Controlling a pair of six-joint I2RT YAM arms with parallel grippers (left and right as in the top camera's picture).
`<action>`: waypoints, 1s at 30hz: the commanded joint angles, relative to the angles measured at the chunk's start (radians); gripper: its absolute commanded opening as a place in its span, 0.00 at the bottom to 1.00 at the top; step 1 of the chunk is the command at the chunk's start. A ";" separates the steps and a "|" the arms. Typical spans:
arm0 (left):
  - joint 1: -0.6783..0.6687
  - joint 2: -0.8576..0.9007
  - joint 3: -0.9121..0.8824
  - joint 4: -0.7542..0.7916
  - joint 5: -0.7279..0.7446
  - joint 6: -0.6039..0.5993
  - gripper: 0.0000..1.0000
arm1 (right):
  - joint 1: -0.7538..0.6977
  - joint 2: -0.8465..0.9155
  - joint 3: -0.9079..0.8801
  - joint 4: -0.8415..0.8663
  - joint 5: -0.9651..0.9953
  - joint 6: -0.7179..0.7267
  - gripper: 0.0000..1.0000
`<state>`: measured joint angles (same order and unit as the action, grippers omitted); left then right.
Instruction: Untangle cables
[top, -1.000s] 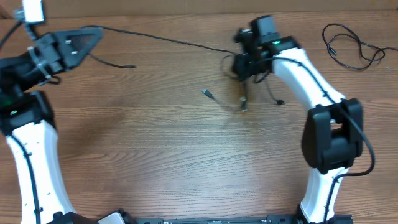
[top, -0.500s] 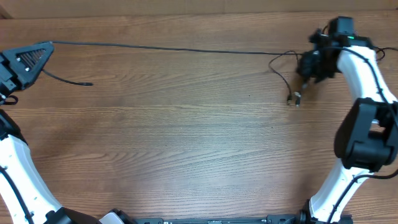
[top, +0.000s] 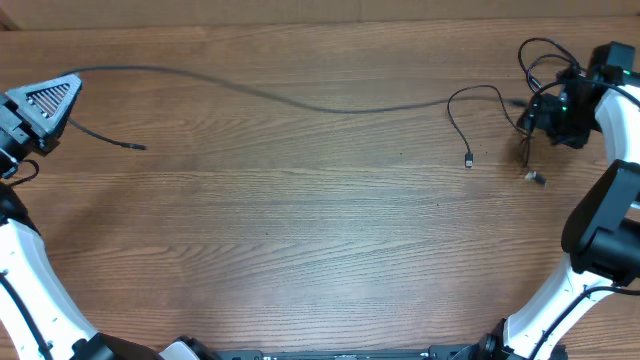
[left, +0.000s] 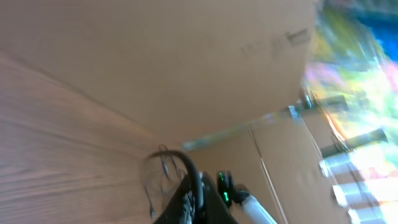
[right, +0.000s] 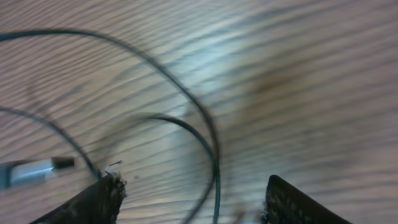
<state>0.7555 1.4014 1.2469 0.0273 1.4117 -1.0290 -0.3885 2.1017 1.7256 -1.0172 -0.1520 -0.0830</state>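
Observation:
One long thin black cable (top: 300, 100) stretches from my left gripper (top: 48, 103) at the far left across the back of the table. It ends in a small plug (top: 468, 160) beside my right gripper. The left gripper (left: 198, 210) is shut on that cable (left: 186, 163), whose short tail (top: 110, 137) lies beside it. My right gripper (top: 555, 112) is at the far right, by a loose coil of cable (top: 540, 55). A second plug (top: 537, 178) lies just below it. The right gripper (right: 196, 202) is open, and a cable strand (right: 211, 143) runs loose between its fingers.
Brown cardboard (left: 155, 56) borders the table's far edge. The right arm's white links (top: 600, 230) stand along the right edge. The left arm (top: 30, 260) rises along the left edge. The wooden tabletop (top: 300, 230) fills the middle and front.
The right gripper has swung right to the table's edge and opened, letting go of the cable. The taut long cable now sags, and its plug is still falling.

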 joint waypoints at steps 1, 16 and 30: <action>0.007 -0.006 0.011 -0.148 -0.195 0.216 0.04 | 0.000 0.002 -0.004 -0.002 0.013 0.009 0.75; -0.262 -0.005 0.011 -0.618 -0.787 0.576 0.04 | 0.040 0.002 -0.004 -0.011 -0.216 0.008 1.00; -0.940 0.178 0.011 -0.380 -1.067 0.793 0.07 | 0.085 0.002 -0.004 -0.030 -0.216 0.010 1.00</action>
<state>-0.1028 1.4967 1.2503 -0.3885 0.4648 -0.2535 -0.3061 2.1017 1.7256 -1.0435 -0.3580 -0.0772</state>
